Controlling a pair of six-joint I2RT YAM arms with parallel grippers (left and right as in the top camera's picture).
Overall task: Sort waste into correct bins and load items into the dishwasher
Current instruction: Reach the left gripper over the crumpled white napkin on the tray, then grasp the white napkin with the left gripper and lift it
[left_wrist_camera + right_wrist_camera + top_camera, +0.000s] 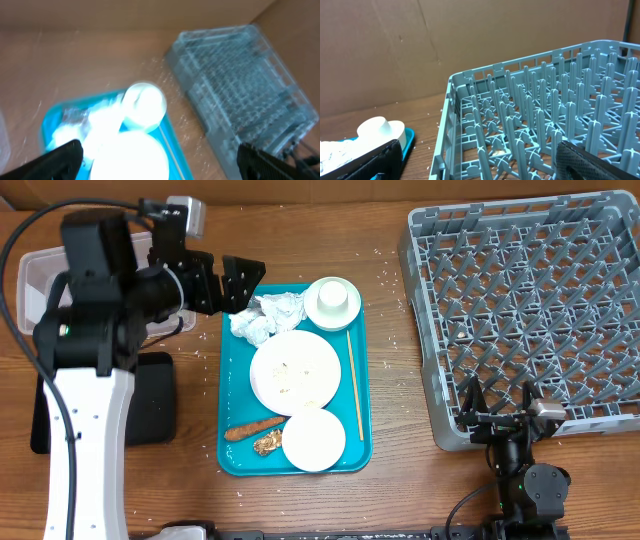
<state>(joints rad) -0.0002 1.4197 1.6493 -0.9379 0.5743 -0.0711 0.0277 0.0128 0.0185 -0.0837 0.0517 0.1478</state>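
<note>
Hovering wide open just beside the crumpled napkins (266,316), the left gripper (225,285) should pinch a raised fold of this probably light, soft paper.

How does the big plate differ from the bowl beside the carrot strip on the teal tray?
The plate is wider and sits mid-tray; the bowl is smaller, at the tray's near end. The plate carries scattered food specks; the bowl looks clean. Both are white, round and on the teal tray.

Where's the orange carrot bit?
Overhead, the carrot strip lies in the teal tray, near its left edge, beside the golden scrap, below the big plate.
</note>
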